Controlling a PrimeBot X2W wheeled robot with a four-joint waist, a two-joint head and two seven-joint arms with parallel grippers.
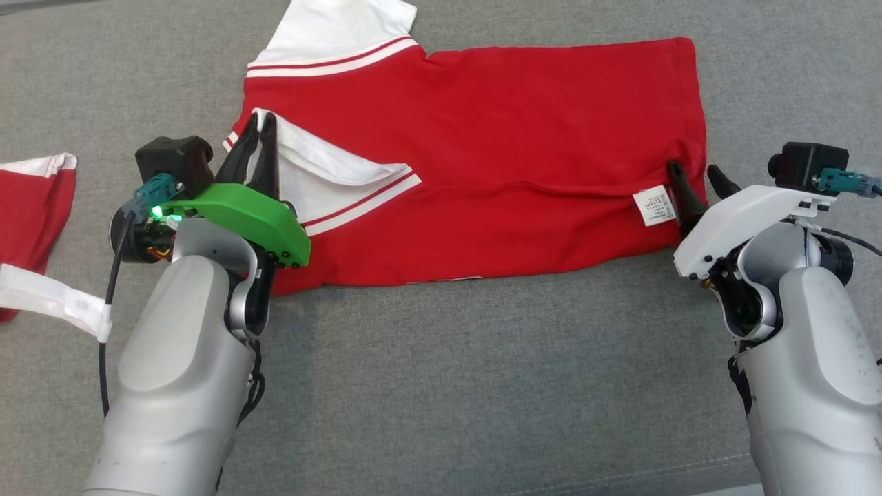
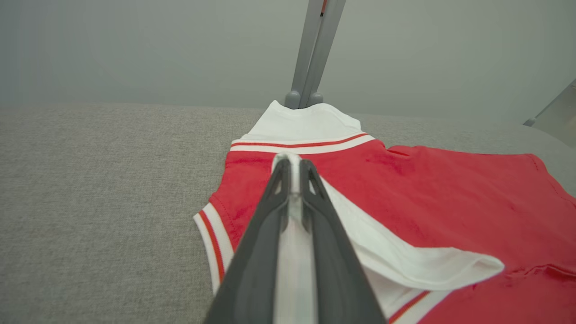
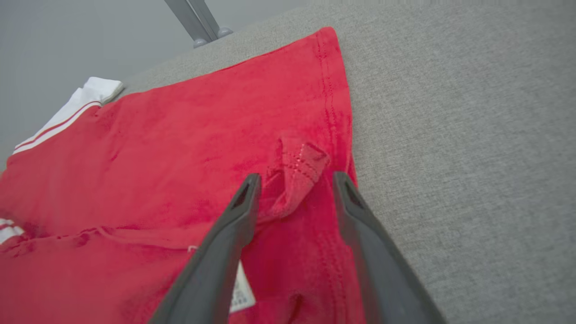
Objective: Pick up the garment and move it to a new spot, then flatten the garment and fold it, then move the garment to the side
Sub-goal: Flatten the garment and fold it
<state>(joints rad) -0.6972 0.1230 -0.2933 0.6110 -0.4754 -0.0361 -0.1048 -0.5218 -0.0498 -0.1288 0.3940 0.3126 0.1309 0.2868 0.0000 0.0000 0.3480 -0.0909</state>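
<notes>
Locate left gripper [image 1: 260, 125] at left centre of the head view: fingers nearly together, narrow, tips resting at the white flap [image 1: 331, 169] of the red garment [image 1: 482, 138]. Treat this grip as undetermined. Note a pale strip between the fingers in the left wrist view, with no means of telling whether cloth is pinched there. Locate right gripper [image 1: 692, 171] at right centre: fingers wide apart, holding nothing, straddling a puckered hem corner [image 3: 297, 173] at the garment's right edge.

Find the garment across the upper centre of the head view, apparently doubled over on the grey upholstered surface [image 1: 441, 386], with white red-striped trim toward the upper left. Judge the step in hand as release after a fold.

To finish it well:
- Spread both pairs of fingers fully before moving away.
- Lift straight off the cloth; avoid sideways drag, likely to pull the fold open.
- Smooth the pucker at the right edge before any further fold.
- Check the lower fold line for straightness.
- Keep clear of the second red-and-white garment [image 1: 34, 207] at the far left edge.

Labels: white care label [image 1: 654, 207] just left of the right gripper, printed in several lines, too small to read. No brand name legible anywhere.
</notes>
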